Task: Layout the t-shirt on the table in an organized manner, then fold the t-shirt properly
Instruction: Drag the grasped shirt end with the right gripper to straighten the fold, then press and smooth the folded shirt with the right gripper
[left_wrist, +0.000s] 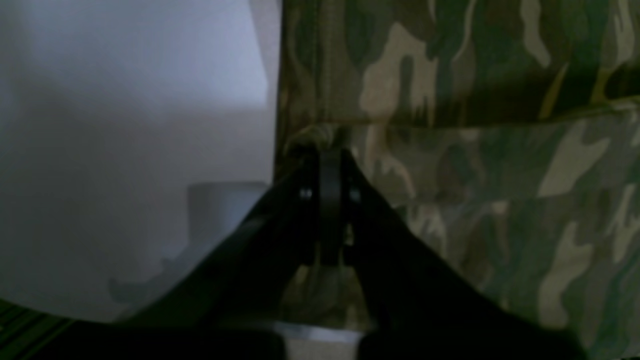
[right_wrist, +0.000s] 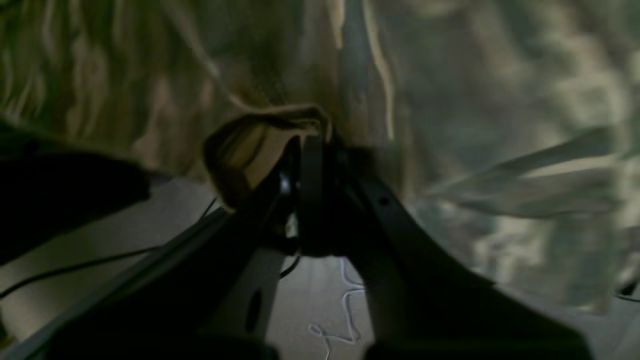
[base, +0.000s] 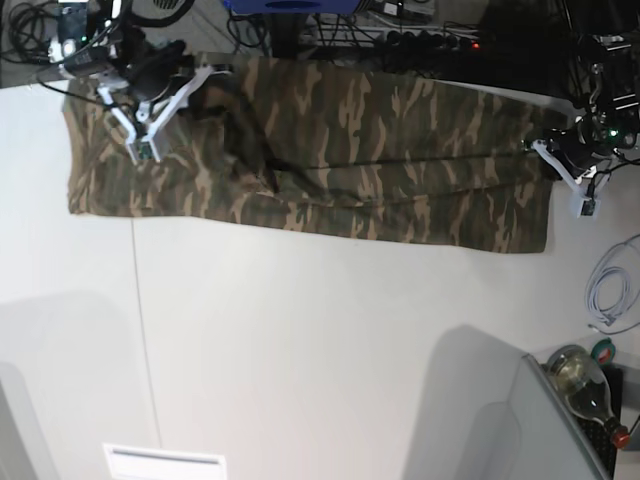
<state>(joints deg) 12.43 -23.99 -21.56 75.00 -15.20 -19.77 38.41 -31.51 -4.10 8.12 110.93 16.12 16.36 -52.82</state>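
Left fingers (left_wrist: 330, 150) clenched on t-shirt (base: 330, 150) edge, right fingers (right_wrist: 310, 145) gripping a fold, base shows table (base: 320, 340).

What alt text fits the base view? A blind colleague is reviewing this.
A camouflage t-shirt lies stretched across the far side of a white table, each end pinched by a shut gripper: the right gripper at image left, the left gripper at image right.
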